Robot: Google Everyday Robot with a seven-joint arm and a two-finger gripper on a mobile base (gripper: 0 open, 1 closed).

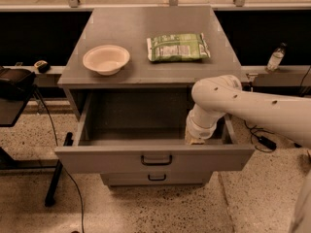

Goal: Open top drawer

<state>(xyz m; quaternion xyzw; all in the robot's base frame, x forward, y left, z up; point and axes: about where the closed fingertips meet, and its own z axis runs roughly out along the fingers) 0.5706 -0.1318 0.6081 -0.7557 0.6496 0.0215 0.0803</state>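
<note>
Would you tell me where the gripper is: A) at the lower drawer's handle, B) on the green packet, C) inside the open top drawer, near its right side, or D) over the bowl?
C: the gripper hangs inside the pulled-out top drawer, at its right side behind the front panel.
</note>
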